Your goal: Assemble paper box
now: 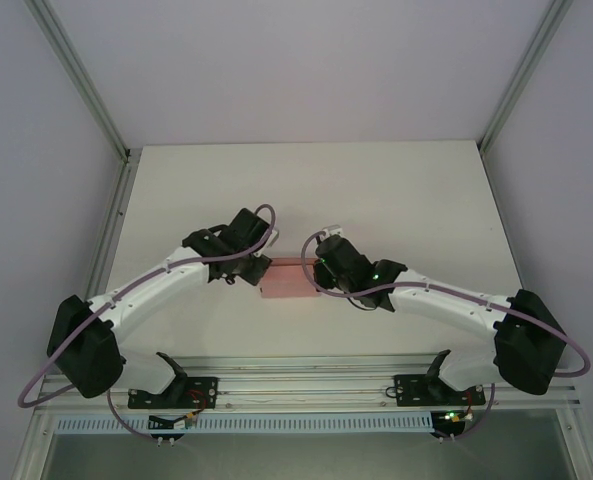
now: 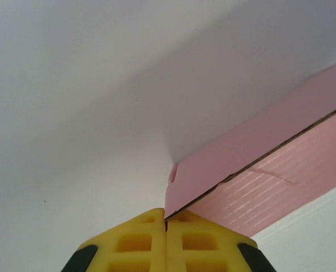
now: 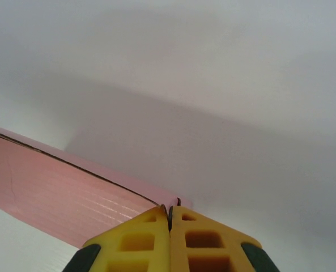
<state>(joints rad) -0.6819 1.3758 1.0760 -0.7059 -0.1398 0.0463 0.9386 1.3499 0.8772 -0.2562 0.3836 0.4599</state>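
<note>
White tabletop (image 1: 376, 200) and pale grey walls surrounded the work, with the pink paper box (image 1: 288, 283) out in the middle of the surface, folded into a shallow, flattened form. Whether it rested on the table or hung just above it could not be told from these views.

The left gripper (image 2: 166, 218) was at the box's left end, its yellow fingers pressed together on the edge of a thin card flap right at a corner. The right gripper (image 3: 169, 211) was pinched tight in the same way on the box's right-hand corner.

Each hold took in very little card, which looked like the main risk. If the arms drew apart from the box or moved unevenly, a corner would probably slip free or the seam would tear. A faint crease already ran across the ribbed panel beside the left corner, and twisting would likely deepen it.

Both arms reached inward toward the box, elbows bowed outward, wrists turned so the grippers faced each other across it.
</note>
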